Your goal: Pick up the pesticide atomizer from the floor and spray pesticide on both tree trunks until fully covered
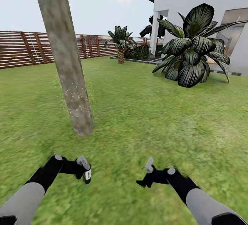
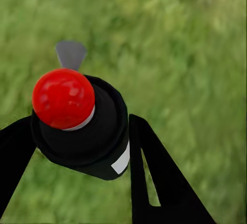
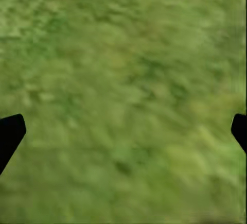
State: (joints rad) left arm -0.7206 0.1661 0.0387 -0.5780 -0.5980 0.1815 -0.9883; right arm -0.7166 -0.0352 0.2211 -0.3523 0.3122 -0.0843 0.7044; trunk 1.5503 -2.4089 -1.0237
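Now, left gripper [image 1: 85, 173]: you've got it pinching the pesticide atomizer [image 1: 87, 175], low at near left over the grass [image 1: 144, 121].
Right gripper [image 1: 146, 176]: spread apart, nothing in it.
Tree trunk [image 1: 65, 59]: just ahead, left; white pesticide [image 1: 76, 100] specks dot only its lower part.
Next, I'd say: stop spraying here, draw both arms back low, away from the trunk.

No legible text, number, brand or sign appears in any view. The pesticide atomizer [image 1: 87, 175] carries a white label [image 2: 121, 162] (a plain blank patch in the left wrist view, too small to resolve in the head view), with no characters readable on it.
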